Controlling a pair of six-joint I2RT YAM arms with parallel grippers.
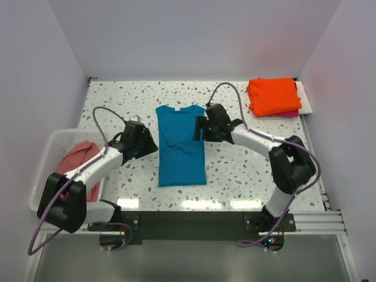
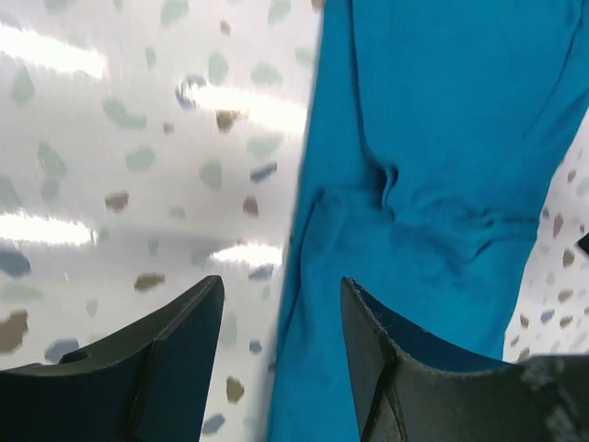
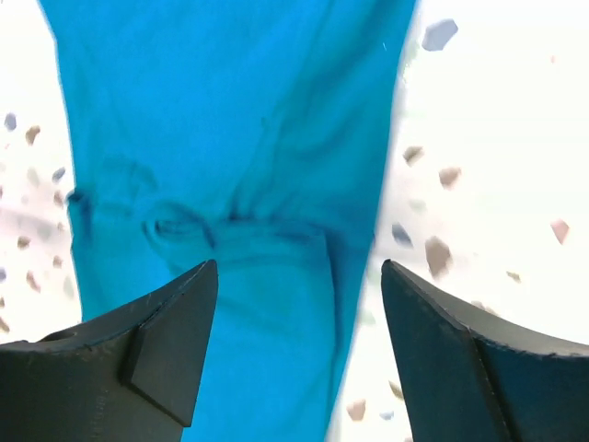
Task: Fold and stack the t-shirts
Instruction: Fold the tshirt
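Observation:
A teal-blue t-shirt (image 1: 181,147) lies flat mid-table as a long narrow strip, sleeves turned inward. My left gripper (image 1: 154,144) hovers at its left edge, jaws open; in the left wrist view the shirt (image 2: 442,138) edge runs between the fingers of the gripper (image 2: 282,304), which hold nothing. My right gripper (image 1: 198,130) is over the shirt's right edge, also open, and the right wrist view shows the cloth (image 3: 230,120) under the empty gripper (image 3: 299,276). A folded orange t-shirt (image 1: 273,96) rests on a magenta t-shirt (image 1: 288,113) at the back right. A salmon-pink t-shirt (image 1: 79,161) sits crumpled in the basket.
A white lattice basket (image 1: 56,136) stands at the table's left edge beside my left arm. A white board (image 1: 305,97) lies under the orange and magenta stack near the right wall. Walls close the table on three sides.

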